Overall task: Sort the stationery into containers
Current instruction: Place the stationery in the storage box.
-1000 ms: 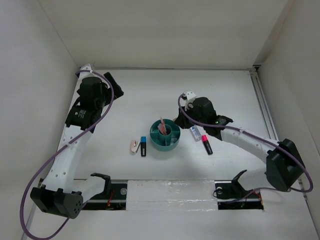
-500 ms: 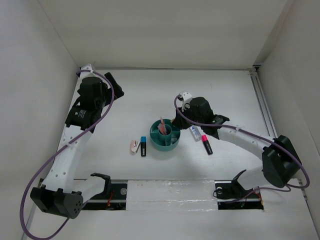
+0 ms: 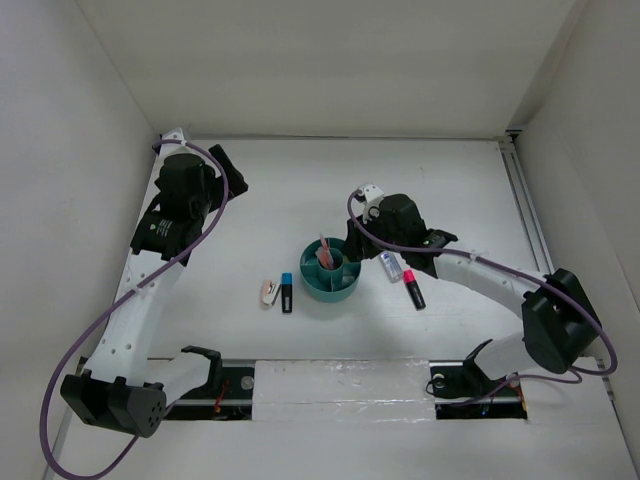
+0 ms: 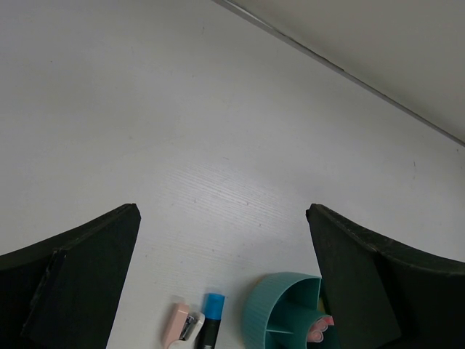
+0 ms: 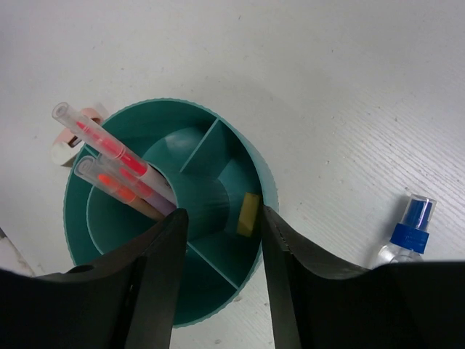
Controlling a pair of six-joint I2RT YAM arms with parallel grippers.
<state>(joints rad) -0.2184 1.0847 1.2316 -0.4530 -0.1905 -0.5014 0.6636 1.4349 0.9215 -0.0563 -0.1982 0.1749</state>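
While the right gripper (image 5: 223, 216) is poised directly above the round teal desk organizer (image 3: 331, 285), its jaws are seen parted, with nothing clamped between them. Three pinkish-orange pencils (image 5: 116, 166) are stood in the central cup, leaning towards the far left in the overhead view. A tan eraser (image 5: 248, 214) is seen in an outer compartment, against the outer wall on the side facing the clear blue-capped bottle (image 3: 390, 266).

The bottle is laid on the white table (image 3: 280, 190) just to the right of the organizer. A pink-capped black marker (image 3: 413, 289) is placed next to the bottle on its right, the two close together but not clearly touching. To the left of the organizer, a blue-capped black marker (image 3: 287, 293) is laid, with a small white-pink piece (image 3: 268, 292) just beside it on its outer side.

The left gripper (image 4: 221, 211) is held well apart from all items, near the far left corner of the table. Its jaws are spread fully and nothing is held in them.
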